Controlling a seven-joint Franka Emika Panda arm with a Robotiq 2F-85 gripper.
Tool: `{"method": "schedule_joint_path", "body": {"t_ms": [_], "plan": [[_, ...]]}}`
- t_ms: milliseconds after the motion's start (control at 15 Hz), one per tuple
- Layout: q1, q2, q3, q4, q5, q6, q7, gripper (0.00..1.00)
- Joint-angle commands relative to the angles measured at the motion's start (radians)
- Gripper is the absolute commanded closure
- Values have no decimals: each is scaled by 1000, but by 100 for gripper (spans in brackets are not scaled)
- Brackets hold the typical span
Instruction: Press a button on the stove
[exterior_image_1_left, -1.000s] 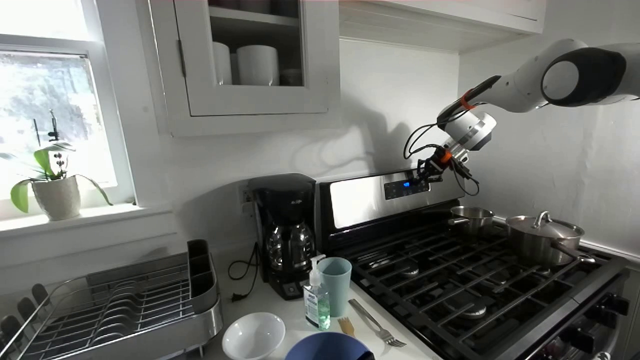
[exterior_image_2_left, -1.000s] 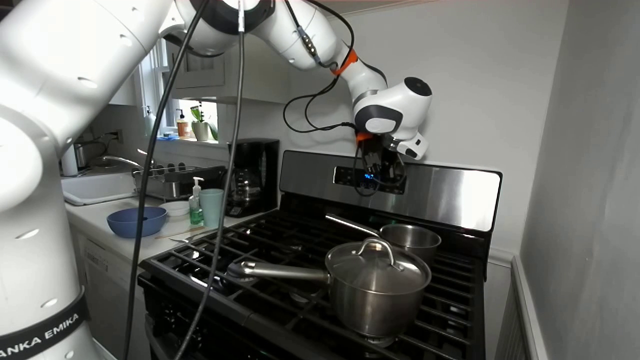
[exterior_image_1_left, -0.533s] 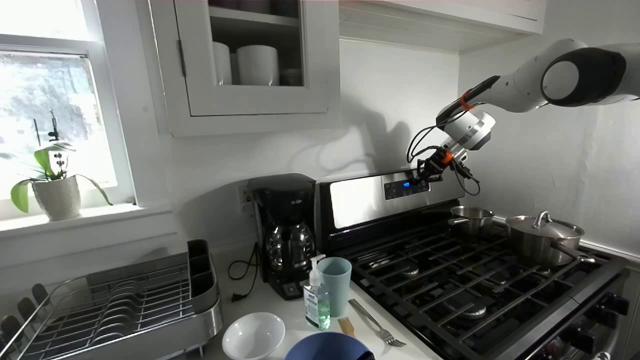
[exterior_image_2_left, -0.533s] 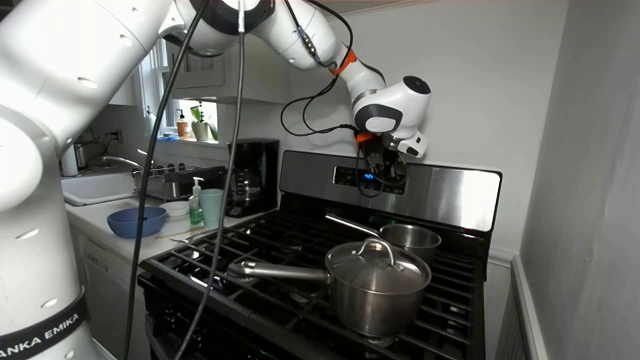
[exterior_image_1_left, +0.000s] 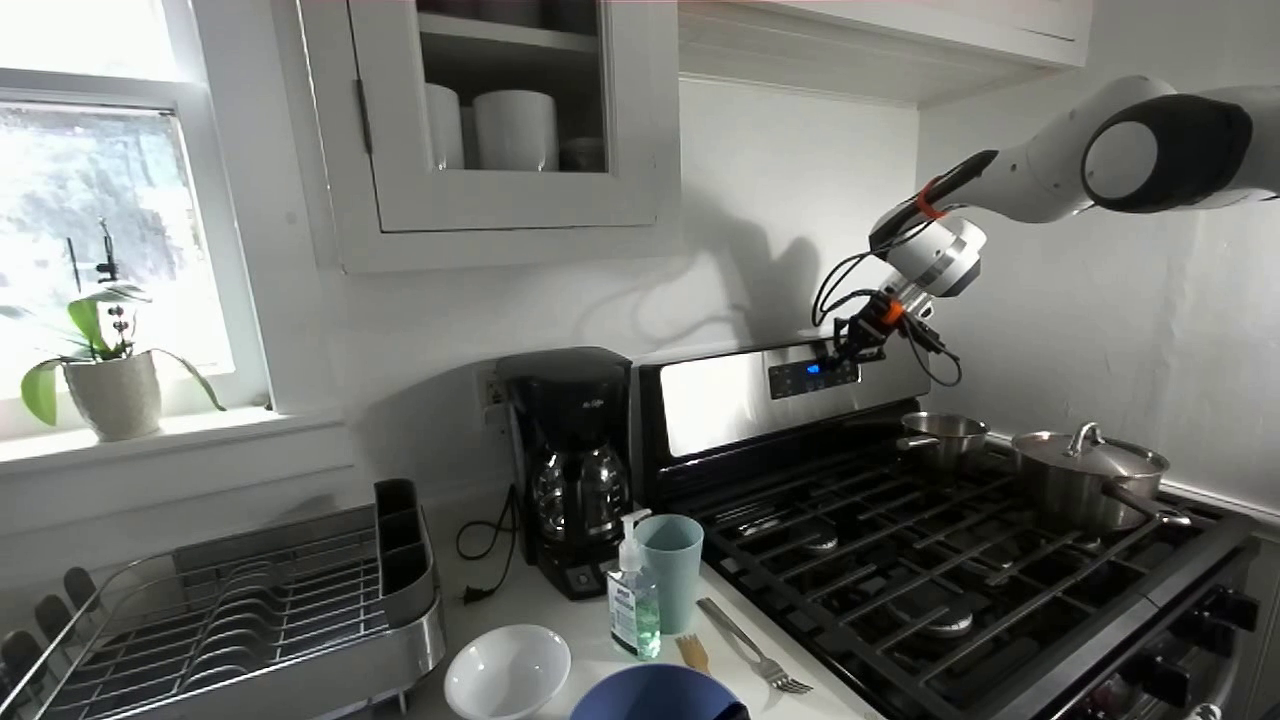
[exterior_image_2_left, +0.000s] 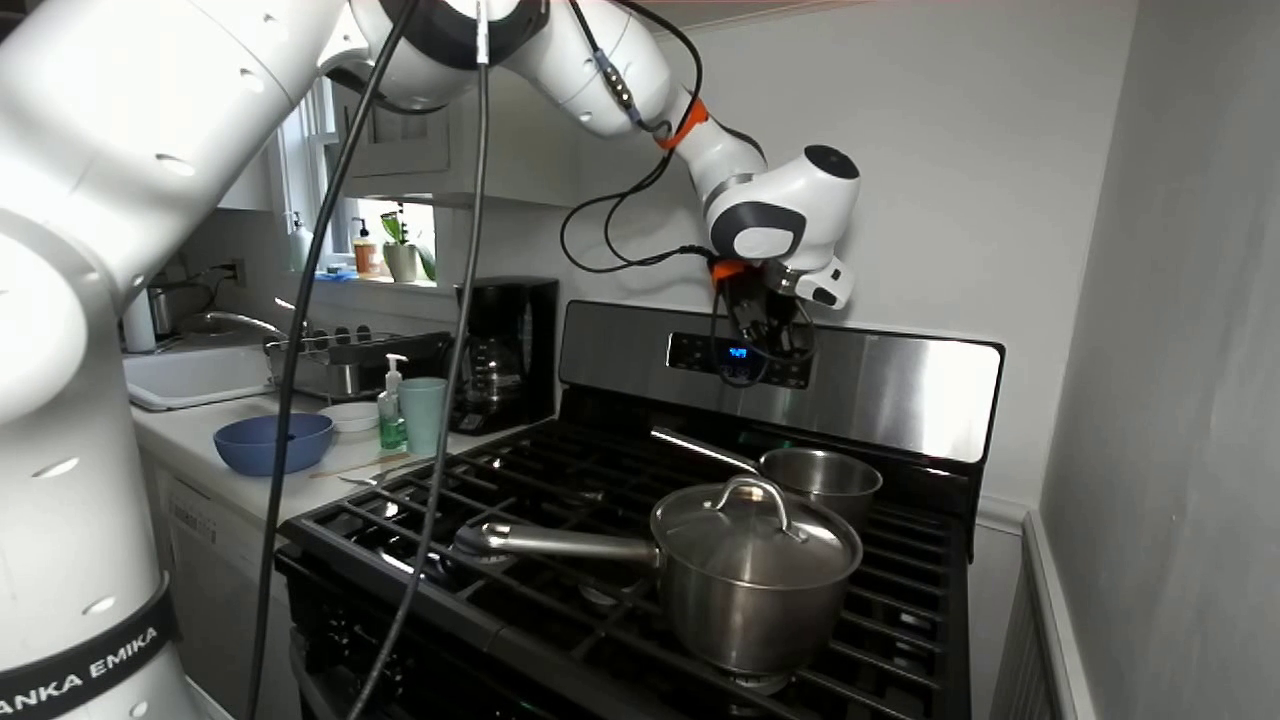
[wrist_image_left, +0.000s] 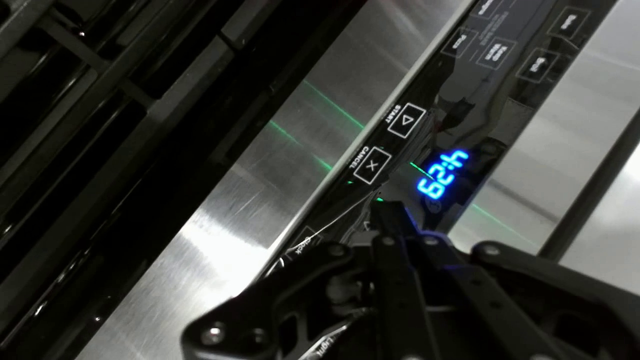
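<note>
stainless-steel gas stove (exterior_image_1_left: 880, 540) stands along the white wall (exterior_image_1_left: 800, 160); pressed together, empty, the slanted jaws could skid on its glossy black control panel (wrist_image_left: 420, 150), missing, say, the white-outlined cancel button (wrist_image_left: 372, 165).

Near the stove (exterior_image_1_left: 880, 545), an exterior view crops the blue bowl (exterior_image_1_left: 645, 692); the tool (wrist_image_left: 407, 227) partly hides the stove's Clock button (wrist_image_left: 303, 244).

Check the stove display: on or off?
On: the stove display glows blue in both exterior views, and the wrist view shows bright blue digits beside the START key and CANCEL key.
</note>
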Motion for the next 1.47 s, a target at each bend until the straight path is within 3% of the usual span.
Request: {"method": "schedule_joint_path", "body": {"t_ms": [0,533,1000,1067,1133,1267,1400], "plan": [[1,-26,-13,26,-102,-101,151,99],[-13,-181,-70,-41,-370,-507,340,98],[70,-511,-69,-299,-559,-638,260,97],[87,-558,-64,-335,-601,-646,241,91],[108,-610,-58,-381,-657,-627,236,69],[140,-692,-39,-445,-751,-596,235,66],[162,-773,-17,-515,-834,-546,238,54]]}}
